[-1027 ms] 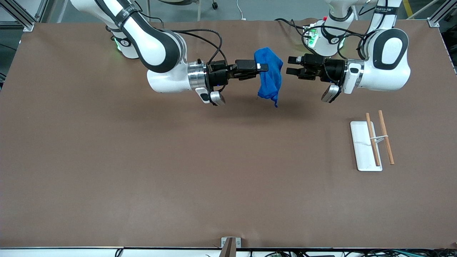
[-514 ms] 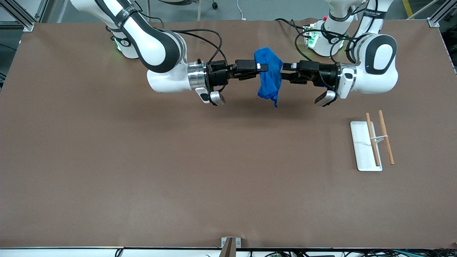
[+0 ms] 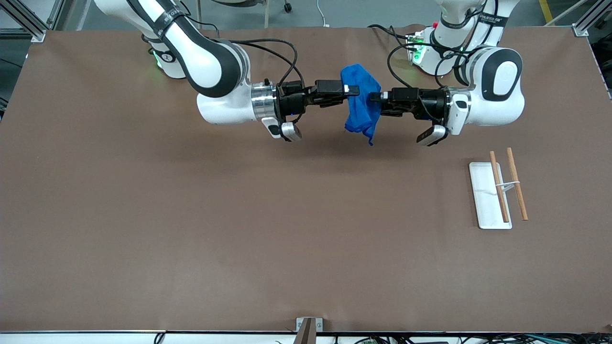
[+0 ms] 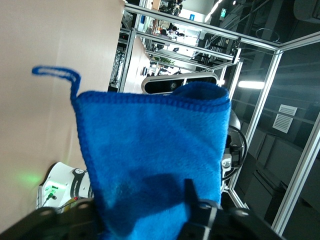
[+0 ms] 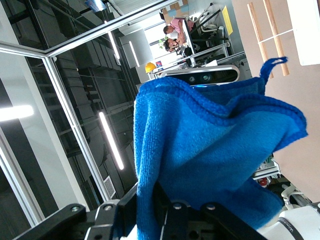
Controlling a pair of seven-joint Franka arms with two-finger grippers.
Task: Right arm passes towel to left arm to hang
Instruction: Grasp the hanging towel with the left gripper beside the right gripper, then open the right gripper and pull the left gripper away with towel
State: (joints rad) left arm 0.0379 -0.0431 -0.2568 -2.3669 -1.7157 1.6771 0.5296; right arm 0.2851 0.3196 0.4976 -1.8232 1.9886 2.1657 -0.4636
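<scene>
The blue towel [image 3: 362, 102] hangs in the air over the table's middle, near the robots' bases. My right gripper [image 3: 353, 90] is shut on its upper part. In the right wrist view the towel [image 5: 210, 150] is pinched between the fingers [image 5: 125, 210], with its loop tag [image 5: 272, 65] sticking out. My left gripper [image 3: 375, 98] is at the towel's other edge, facing the right gripper. In the left wrist view the towel [image 4: 150, 150] fills the space between the spread fingers [image 4: 192, 200], and the loop tag [image 4: 55, 75] shows at a corner. The left gripper [image 4: 142, 215] is open around the cloth.
A white flat base [image 3: 485, 196] with two wooden rods [image 3: 516, 188] lies on the brown table toward the left arm's end, nearer to the front camera than the grippers. A metal bracket [image 3: 308, 325] sits at the table's front edge.
My left arm has moved toward the towel and turned its wrist, so its fingers now straddle the towel's edge. The right arm and the towel have stayed put.
</scene>
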